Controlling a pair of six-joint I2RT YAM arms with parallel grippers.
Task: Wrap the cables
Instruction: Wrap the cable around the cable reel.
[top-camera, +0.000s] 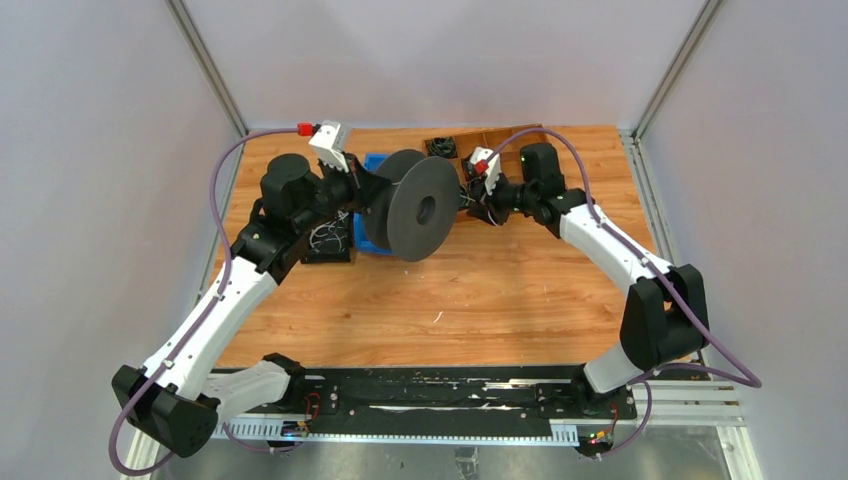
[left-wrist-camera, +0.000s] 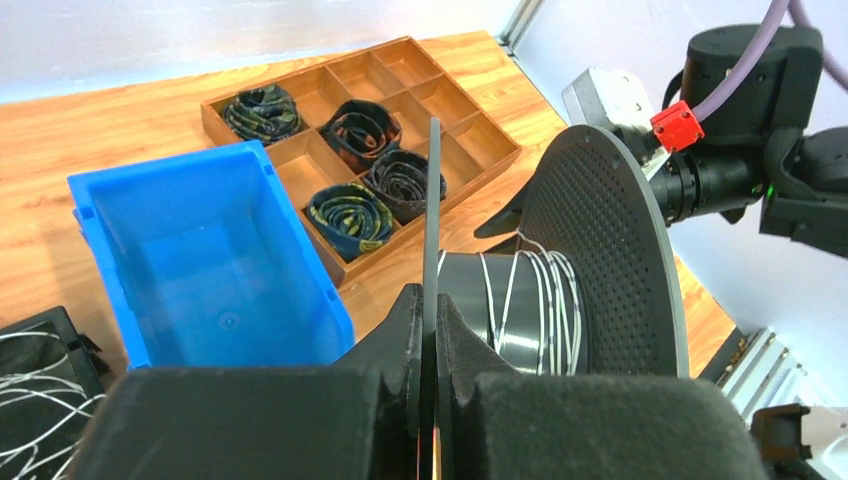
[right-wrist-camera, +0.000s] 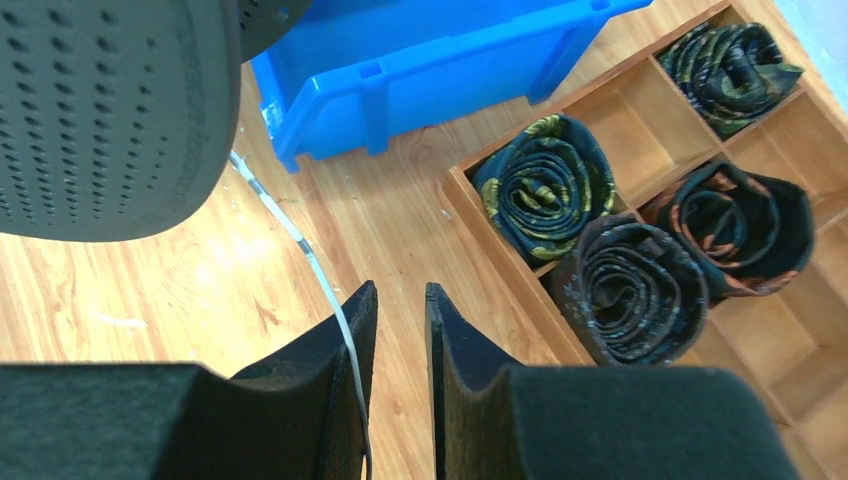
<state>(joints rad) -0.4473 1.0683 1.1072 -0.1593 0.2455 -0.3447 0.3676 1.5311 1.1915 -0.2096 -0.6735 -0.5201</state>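
**Reel (left-wrist-camera: 600, 250) held up for winding**

The left tool (left-wrist-camera: 428, 302) is shut tight on the black reel's thin rim. It holds the reel up over the far side of the desk (top-camera: 480, 290), likely so it can be wound. The thin whitish cable (left-wrist-camera: 545, 295) sits in loose turns on the reel's middle. One strand runs beside the right tool (right-wrist-camera: 400, 295), which is open just a crack.

a blue bin (left-wrist-camera: 200, 260) sits left of centre in the left wrist view on the wooden tabletop (left-wrist-camera: 120, 120). just to its right, a compartmented wooden tray (left-wrist-camera: 405, 60) holds four dark rolled coils (left-wrist-camera: 350, 215), one per compartment. a black perforated spool (left-wrist-camera: 600, 260) fills the right.
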